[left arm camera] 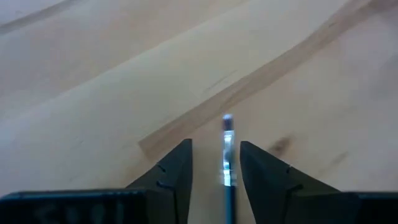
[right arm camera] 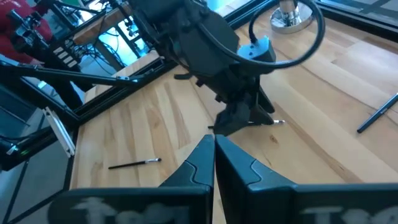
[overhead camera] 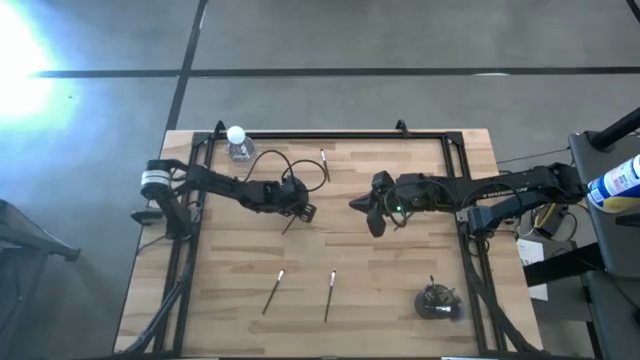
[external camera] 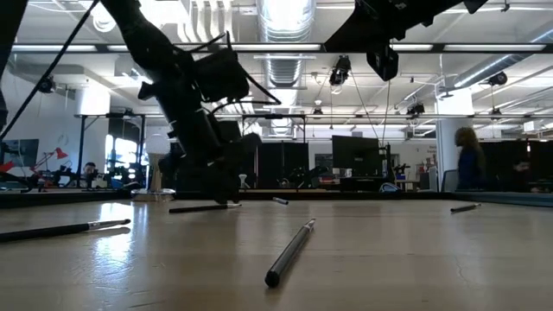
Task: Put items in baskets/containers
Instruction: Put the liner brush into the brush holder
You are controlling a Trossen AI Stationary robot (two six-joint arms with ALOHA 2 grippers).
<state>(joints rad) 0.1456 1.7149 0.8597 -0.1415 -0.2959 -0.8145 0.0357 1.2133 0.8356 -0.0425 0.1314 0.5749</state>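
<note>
Lying flat on the wooden table (overhead camera: 400, 290), a thin brush (left arm camera: 227, 163) sits between the left gripper's (overhead camera: 303, 212) fingers (left arm camera: 176, 174), which stand apart on either side of the handle without clamping it; pale tip pointing away from the wrist. Seen from above, placed near the table's centre, a little toward nine o'clock. From the low camera, same brush (external camera: 203, 207) visible flat on the wood under the lowered left gripper (external camera: 223, 186). At twelve o'clock from it, near the far edge, another brush (overhead camera: 325, 165). Toward six o'clock, two more brushes lying apart from each other: one (overhead camera: 274, 291) slanted, one (overhead camera: 330, 295) nearly upright in the overhead picture. At about four o'clock, near the table's corner, the small dark cup (overhead camera: 437, 302) with a short dark stub showing at its top. At three o'clock of the centre, the right gripper (overhead camera: 375, 220) held above the table, fingers (right arm camera: 196, 167) pressed together with nothing between them. At eleven o'clock, by the far rail, a small lamp-like thing (overhead camera: 238, 142) with a shiny metal base and a round white top.
</note>
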